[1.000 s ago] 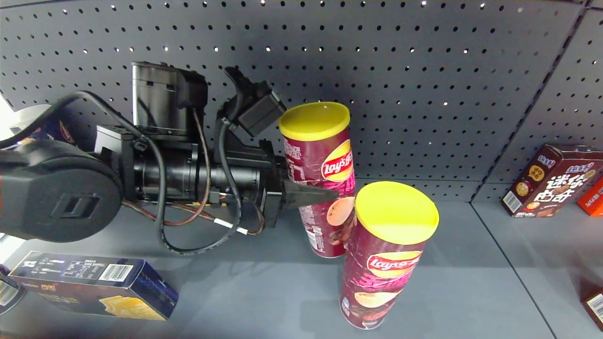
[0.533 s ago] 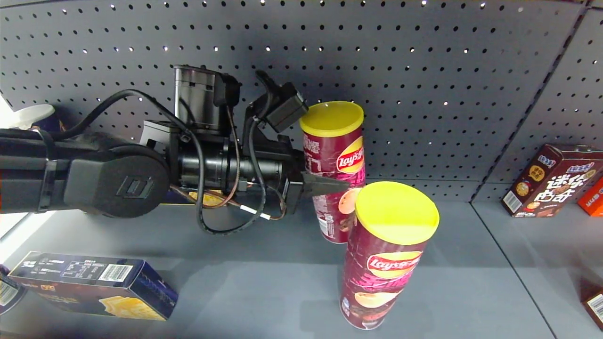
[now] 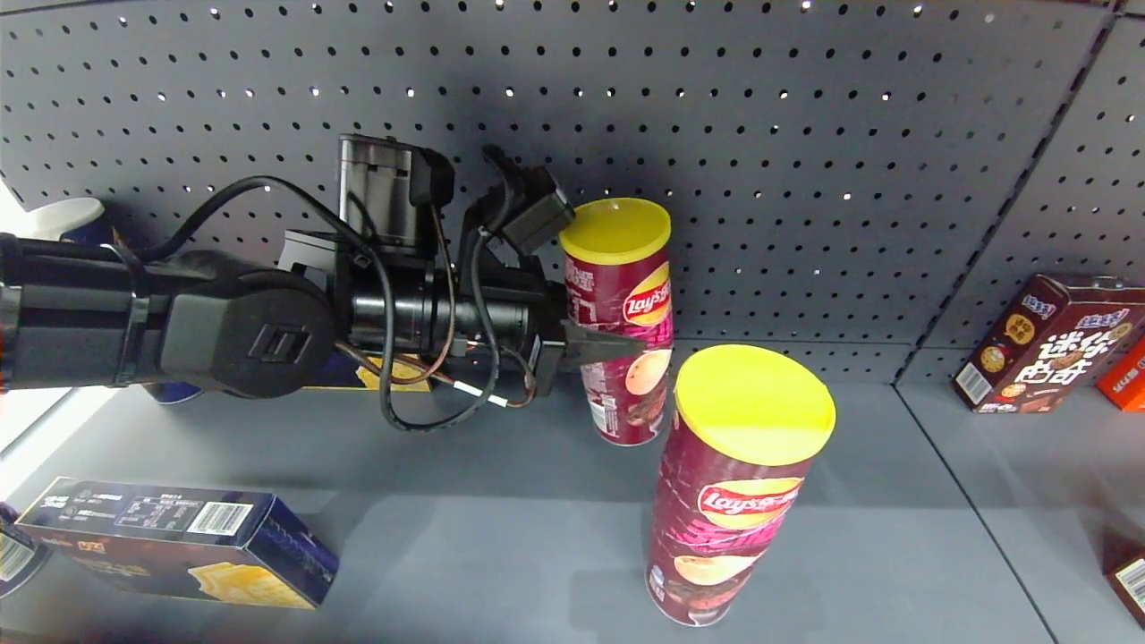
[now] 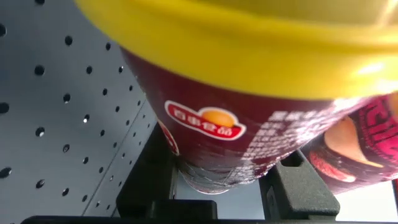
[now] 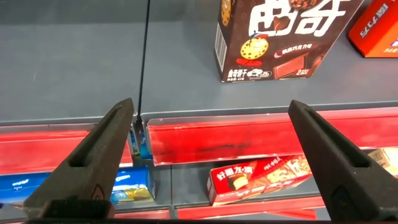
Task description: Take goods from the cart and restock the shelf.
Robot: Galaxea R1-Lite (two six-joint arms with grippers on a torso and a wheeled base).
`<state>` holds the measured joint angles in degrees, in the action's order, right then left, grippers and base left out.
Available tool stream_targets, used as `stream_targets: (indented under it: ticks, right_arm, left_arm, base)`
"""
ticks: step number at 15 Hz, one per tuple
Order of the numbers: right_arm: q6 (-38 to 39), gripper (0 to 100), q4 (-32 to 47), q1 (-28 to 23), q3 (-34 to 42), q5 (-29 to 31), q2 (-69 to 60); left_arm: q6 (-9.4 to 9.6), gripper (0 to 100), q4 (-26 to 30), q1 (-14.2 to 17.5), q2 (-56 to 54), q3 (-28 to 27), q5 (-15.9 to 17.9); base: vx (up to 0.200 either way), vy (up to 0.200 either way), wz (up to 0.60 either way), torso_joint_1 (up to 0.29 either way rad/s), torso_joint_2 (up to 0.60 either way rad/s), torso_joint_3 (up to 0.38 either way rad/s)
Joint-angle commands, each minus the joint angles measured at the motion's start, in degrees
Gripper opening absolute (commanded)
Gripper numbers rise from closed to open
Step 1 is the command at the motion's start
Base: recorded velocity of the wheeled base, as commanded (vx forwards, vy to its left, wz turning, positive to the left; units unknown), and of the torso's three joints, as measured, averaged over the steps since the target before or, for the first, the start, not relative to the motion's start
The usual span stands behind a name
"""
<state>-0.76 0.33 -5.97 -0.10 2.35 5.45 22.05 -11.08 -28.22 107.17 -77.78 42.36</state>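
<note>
A maroon chip can with a yellow lid stands upright near the pegboard at the back of the grey shelf. My left gripper is shut on its middle from the left side. In the left wrist view the same can sits between the two black fingers of the left gripper. A second chip can of the same kind stands free on the shelf, in front and to the right. My right gripper is open and holds nothing, facing a shelf edge.
A dark blue box lies at the shelf's front left. A brown cookie box and an orange pack stand in the bay to the right. The right wrist view has the cookie box, a red price rail and goods below.
My left arm has carried the chip can rightward and deeper toward the pegboard, then slightly back left. The front can and the boxes have stayed put.
</note>
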Motion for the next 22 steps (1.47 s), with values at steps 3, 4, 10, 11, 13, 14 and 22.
stream_targets:
  ticks: [3,4,10,11,13,14,22]
  right_arm:
    - [0.0,100,0.0,0.1,0.0,0.0,0.1]
    - [0.0,100,0.0,0.0,0.0,0.0,0.1]
    - [0.0,100,0.0,0.0,0.0,0.0,0.1]
    - [0.0,100,0.0,0.0,0.0,0.0,0.1]
    - [0.0,100,0.0,0.0,0.0,0.0,0.1]
    - [0.0,100,0.0,0.0,0.0,0.0,0.1]
    - [0.0,100,0.0,0.0,0.0,0.0,0.1]
  left_arm:
    - [0.01,0,-0.1,0.1,1.0,0.0,-0.1]
    - [0.10,0,-0.1,0.1,1.5,0.0,-0.1]
    - [0.89,0,-0.3,-0.6,2.7,0.0,-0.8]
    - [1.59,0,-0.3,-0.7,3.0,0.0,-0.8]
    - [1.94,100,-0.3,-1.1,3.2,0.0,-1.4]
    - [1.85,100,-0.2,-1.2,3.2,0.1,-2.4]
    - [1.77,100,-0.3,-1.0,-5.0,7.8,-9.1]
  base:
    - [0.000,0.000,0.00,0.000,0.00,0.000]
    - [0.000,0.000,0.00,0.000,0.00,0.000]
    - [0.000,0.000,0.00,0.000,0.00,0.000]
    - [0.000,0.000,0.00,0.000,0.00,0.000]
    - [0.000,0.000,0.00,0.000,0.00,0.000]
    - [0.000,0.000,0.00,0.000,0.00,0.000]
    - [0.000,0.000,0.00,0.000,0.00,0.000]
